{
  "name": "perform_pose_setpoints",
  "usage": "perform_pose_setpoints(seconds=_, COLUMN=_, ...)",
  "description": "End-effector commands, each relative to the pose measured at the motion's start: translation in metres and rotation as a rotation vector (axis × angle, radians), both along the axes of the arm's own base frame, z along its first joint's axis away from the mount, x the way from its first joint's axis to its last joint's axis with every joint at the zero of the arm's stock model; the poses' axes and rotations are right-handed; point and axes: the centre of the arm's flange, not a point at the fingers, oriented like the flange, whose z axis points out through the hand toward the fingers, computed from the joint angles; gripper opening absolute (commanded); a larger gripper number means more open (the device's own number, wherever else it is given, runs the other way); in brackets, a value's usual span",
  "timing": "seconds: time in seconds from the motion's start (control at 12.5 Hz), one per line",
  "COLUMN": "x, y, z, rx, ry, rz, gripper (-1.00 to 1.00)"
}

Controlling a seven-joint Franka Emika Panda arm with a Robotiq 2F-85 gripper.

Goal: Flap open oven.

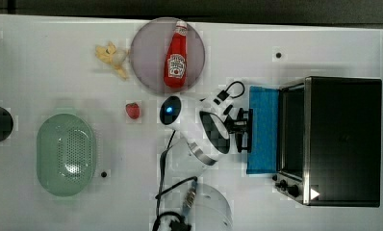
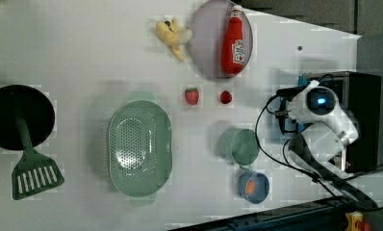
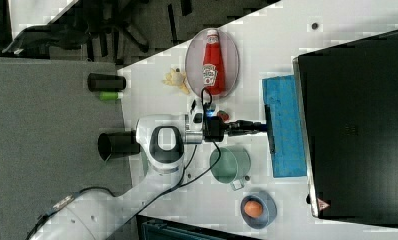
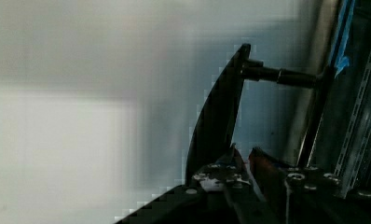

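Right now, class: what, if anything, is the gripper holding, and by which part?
The gripper is closed on the oven door's dark bar handle, about midway along it. The blue door is flapped down, open.

Flap door (image 1: 263, 130) is down at the oven (image 1: 341, 139) front — dark oven opening beyond.

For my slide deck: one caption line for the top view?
Gripper shut on the handle of the oven, blue door flapped down.
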Motion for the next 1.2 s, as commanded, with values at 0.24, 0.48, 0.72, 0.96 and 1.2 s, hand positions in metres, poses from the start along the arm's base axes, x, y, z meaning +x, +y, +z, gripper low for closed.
perform_pose_setpoints(seconds=0.24, x=-0.005, y=0.030, z=-0.043, rx=-0.158, ry=-0.119, rz=-0.087, gripper=-0.65)
perform_pose_setpoints(seconds=0.48, x=-0.002, y=0.039, z=-0.067, rx=-0.179, ry=-0.092, rz=-0.045, gripper=-0.65)
perform_pose_setpoints(seconds=0.72, x=0.005, y=0.044, z=-0.064, rx=-0.188, ry=-0.103, rz=-0.038, gripper=-0.65)
perform_pose_setpoints(seconds=0.96, x=0.023, y=0.053, z=-0.034, rx=-0.104, ry=-0.190, rz=-0.070, gripper=-0.65)
perform_pose_setpoints(seconds=1.2, x=0.045, y=0.058, z=0.035, rx=0.014, ry=-0.317, rz=-0.225, gripper=-0.65)
